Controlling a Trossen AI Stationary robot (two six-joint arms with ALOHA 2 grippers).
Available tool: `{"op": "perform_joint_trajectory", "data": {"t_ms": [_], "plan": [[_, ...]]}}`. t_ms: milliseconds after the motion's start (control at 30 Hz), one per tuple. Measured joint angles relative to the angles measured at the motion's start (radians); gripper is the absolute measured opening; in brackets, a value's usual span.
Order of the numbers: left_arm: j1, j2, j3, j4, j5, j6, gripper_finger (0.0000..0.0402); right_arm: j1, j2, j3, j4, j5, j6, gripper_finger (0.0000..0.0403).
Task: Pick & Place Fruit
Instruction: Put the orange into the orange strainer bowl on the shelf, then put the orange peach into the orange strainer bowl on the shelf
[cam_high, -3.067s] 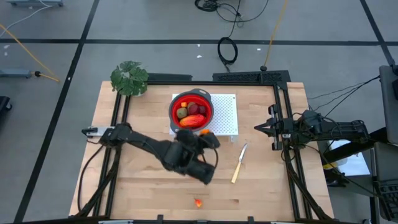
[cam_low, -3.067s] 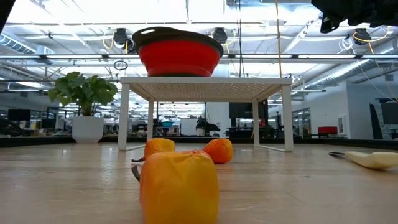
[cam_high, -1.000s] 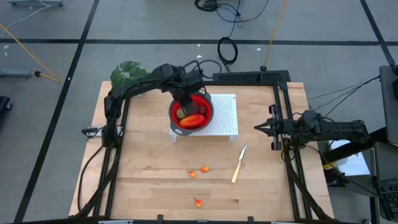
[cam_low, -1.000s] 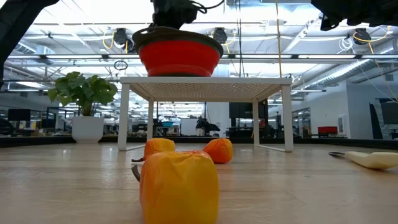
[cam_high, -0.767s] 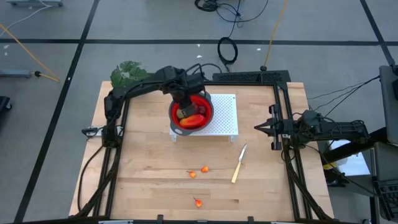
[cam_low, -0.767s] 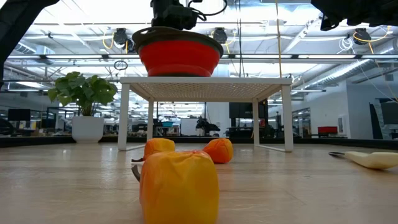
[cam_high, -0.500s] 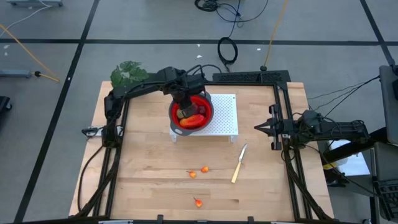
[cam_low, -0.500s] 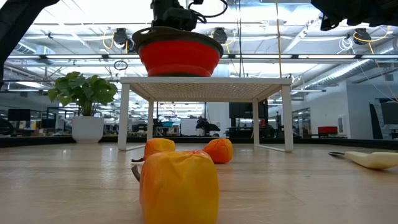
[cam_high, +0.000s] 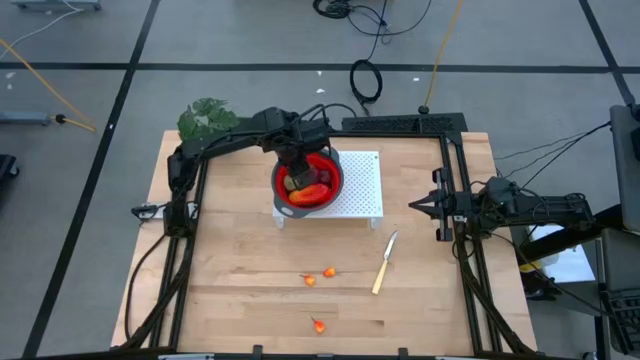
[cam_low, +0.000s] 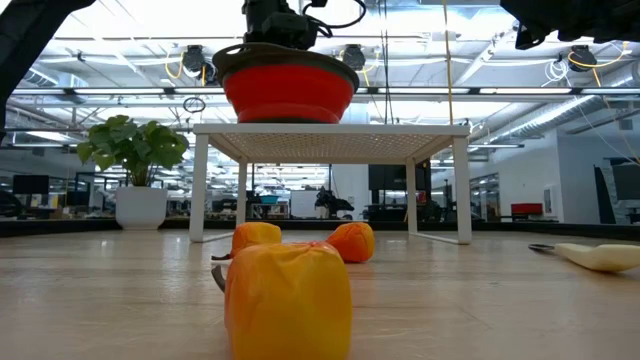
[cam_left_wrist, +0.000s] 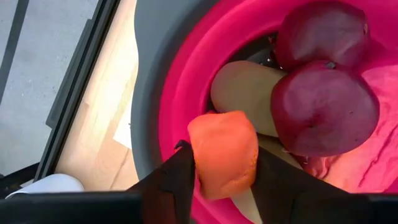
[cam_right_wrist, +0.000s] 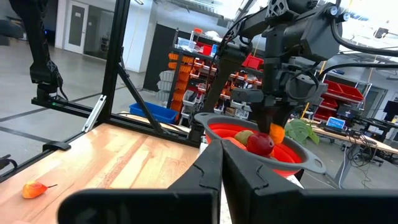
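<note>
left gripper (cam_left_wrist: 224, 180) pinching orange fruit (cam_left_wrist: 222, 152) over bowl (cam_left_wrist: 177, 93) | right gripper (cam_right_wrist: 221, 165) pressed together

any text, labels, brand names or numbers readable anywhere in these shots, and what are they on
None can be read.
The bowl, the knife, the white rack and the fruit bear no lettering.
Background bins and shelves in the right wrist view and the low view may carry labels, but they are too small to read.
</note>
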Motion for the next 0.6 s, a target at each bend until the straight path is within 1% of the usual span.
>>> {"op": "perform_joint_trajectory", "data": {"t_ms": [200,300,367,467,600], "plan": [[0.0,-0.005,0.001,-0.008,-0.001,0.024,0.0201,0.0,0.0,0.0,0.001,0.0,0.0,0.0],[0.001,-0.041,0.014,-0.008,0.0,0.01,0.0223,0.0,0.0,0.0,0.002,0.0,0.0,0.0],[0.001,-0.085,0.033,-0.007,0.0,-0.038,0.0233,0.0,0.0,0.0,0.004,0.0,0.0,0.0],[-0.012,-0.154,0.044,-0.005,-0.005,-0.152,0.024,0.0,0.0,0.0,0.006,0.0,0.0,0.0],[-0.074,-0.222,0.044,-0.005,-0.007,-0.352,0.0241,0.0,0.0,0.0,0.006,0.0,0.0,0.0]]}}
